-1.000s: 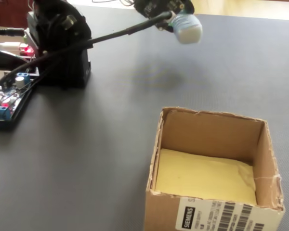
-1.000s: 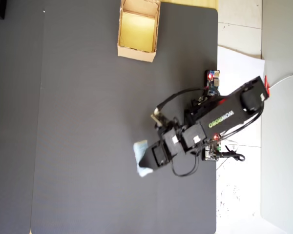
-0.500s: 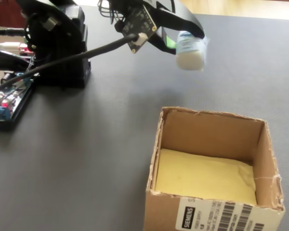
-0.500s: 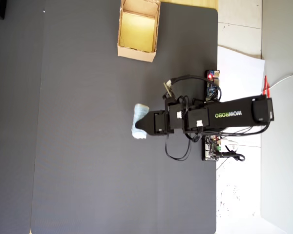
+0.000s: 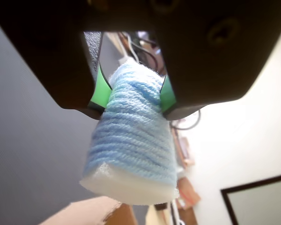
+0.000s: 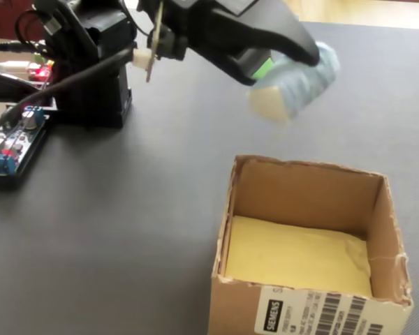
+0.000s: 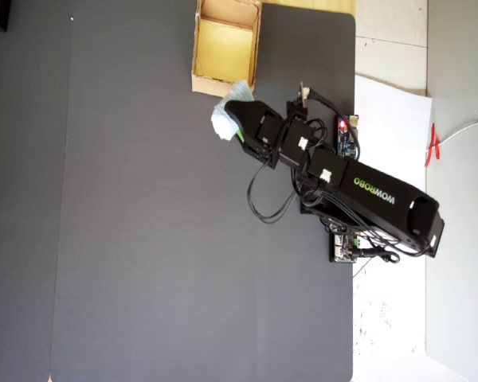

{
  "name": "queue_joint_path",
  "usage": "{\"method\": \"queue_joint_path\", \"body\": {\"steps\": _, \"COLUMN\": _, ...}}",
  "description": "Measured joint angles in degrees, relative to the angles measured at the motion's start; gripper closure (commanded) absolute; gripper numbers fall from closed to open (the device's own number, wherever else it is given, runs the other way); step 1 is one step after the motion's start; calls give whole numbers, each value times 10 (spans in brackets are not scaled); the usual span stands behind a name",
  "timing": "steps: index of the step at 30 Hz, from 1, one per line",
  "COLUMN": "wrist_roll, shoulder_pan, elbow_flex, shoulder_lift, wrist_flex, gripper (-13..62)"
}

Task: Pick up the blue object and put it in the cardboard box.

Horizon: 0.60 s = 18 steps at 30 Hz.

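wrist: close behind end effector [image 5: 131,101] | fixed: low, near cardboard box [image 6: 311,244] | overhead: high, straight down, shares box

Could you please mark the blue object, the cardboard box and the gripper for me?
blue object [image 5: 131,136]: wrist view, on its ribbed blue side.
cardboard box [image 6: 311,185]: fixed view, on the inner back wall.
gripper [image 5: 131,91]: wrist view, midway between the green fingertips.

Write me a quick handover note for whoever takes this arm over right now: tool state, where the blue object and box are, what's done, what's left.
Tool: shut on the blue object, held in the air between the green pads.
Blue object: in the fixed view it hangs beyond the cardboard box's far wall, not yet over the opening.
Cardboard box: open, flaps up, only its yellowish lining inside.
Done: the pick-up.
Left: carry it over the opening, then release.
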Motion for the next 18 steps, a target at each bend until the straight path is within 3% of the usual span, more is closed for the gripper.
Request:
{"method": "queue_joint_path", "body": {"steps": 2, "wrist_roll": -10, "shoulder_pan": 74, "elbow_flex": -96, "shoulder_lift": -114, "wrist_flex": -4, "gripper": 497}}
{"method": "queue_joint_path", "body": {"steps": 7, "wrist_roll": -18, "shoulder_pan": 137, "elbow_flex": -192, "shoulder_lift": -247, "wrist_flex": -6, "gripper": 492}}
{"method": "queue_joint_path", "body": {"steps": 8, "wrist_roll": -19, "shoulder_pan": 142, "elbow_flex": -193, "shoulder_lift": -250, "wrist_flex": -7, "gripper": 404}}
{"method": "queue_joint_path", "body": {"steps": 10, "wrist_roll": -18, "shoulder_pan": 156, "elbow_flex": -206, "shoulder_lift": -256, "wrist_flex": -7, "gripper": 382}}
{"method": "queue_joint_path", "body": {"steps": 11, "wrist_roll": -18, "shoulder_pan": 156, "elbow_flex": -206, "shoulder_lift": -256, "wrist_flex": -7, "gripper": 285}}
{"method": "queue_joint_path", "body": {"steps": 14, "wrist_roll": -18, "shoulder_pan": 164, "elbow_flex": -205, "shoulder_lift": -257, "wrist_flex": -6, "gripper": 216}}
{"method": "queue_joint_path", "body": {"steps": 18, "wrist_roll": -16, "shoulder_pan": 168, "elbow_flex": -205, "shoulder_lift": -255, "wrist_flex": -6, "gripper": 185}}
